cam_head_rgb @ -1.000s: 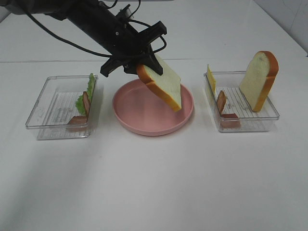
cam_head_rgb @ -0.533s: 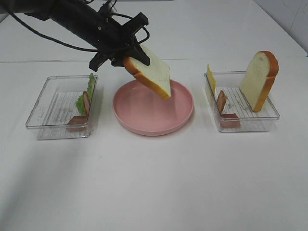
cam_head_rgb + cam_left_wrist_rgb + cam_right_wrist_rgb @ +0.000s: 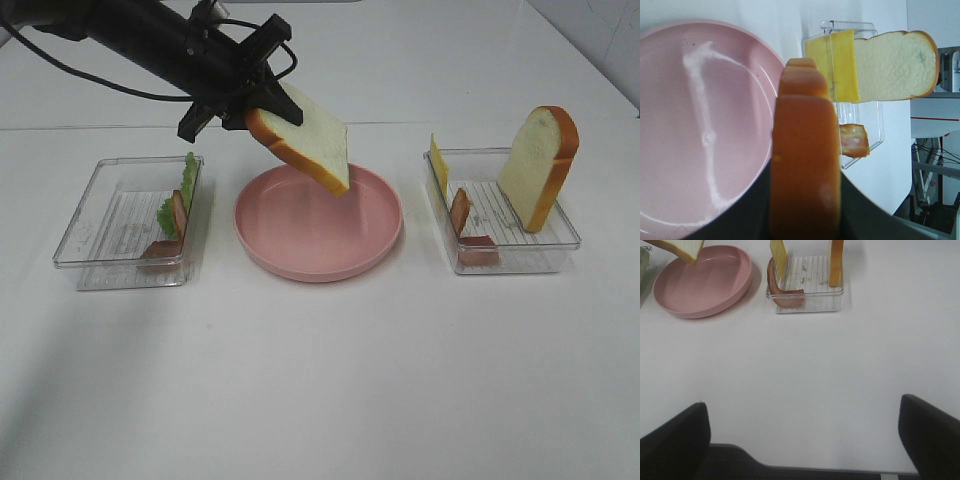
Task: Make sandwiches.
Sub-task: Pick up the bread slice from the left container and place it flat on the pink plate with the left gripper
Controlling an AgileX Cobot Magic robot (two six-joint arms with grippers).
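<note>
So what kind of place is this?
Likely a robotics lab test bench, not a kitchen: bare white table, toy food sorted in clear plastic bins, and the robot's left pincer holding a toy bread slice over a pink plate.

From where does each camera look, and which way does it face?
Exterior high: above, facing down at the table; left gripper holds bread slice.
Left wrist: along that slice toward the pink plate; dark fingers show.
Right wrist: down over the table; open right gripper shows.
Shared: all see the plate.
</note>
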